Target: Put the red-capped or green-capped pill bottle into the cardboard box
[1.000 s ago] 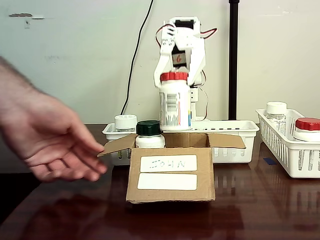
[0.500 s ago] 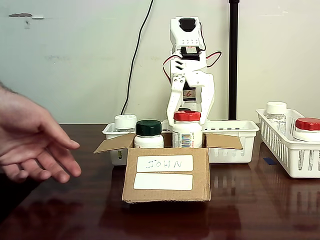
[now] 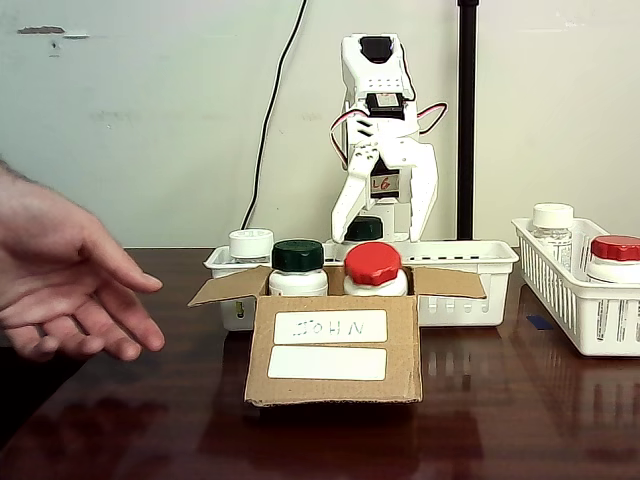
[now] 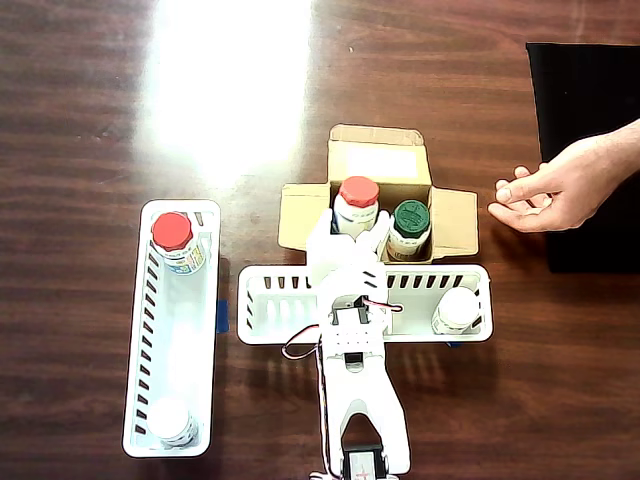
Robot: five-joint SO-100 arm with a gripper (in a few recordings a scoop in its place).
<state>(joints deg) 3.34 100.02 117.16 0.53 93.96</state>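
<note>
Red-capped pill bottle sits in the cardboard box, gripper spread wide just above it.

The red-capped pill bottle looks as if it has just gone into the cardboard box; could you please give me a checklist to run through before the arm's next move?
1. Red-capped pill bottle inside the cardboard box: ok, it sits beside the green-capped bottle.
2. Bottle upright: not ok, its cap tilts toward the camera in the fixed view.
3. Gripper released: ok, the fingers are spread above the cap, with nothing between them.
4. Retreat path: cannot tell, the overhead view shows the gripper right over the box's rear edge and the white basket.
5. Person's hand clear: ok for now, it hovers apart from the box.
6. Box flaps: ok, open.
</note>
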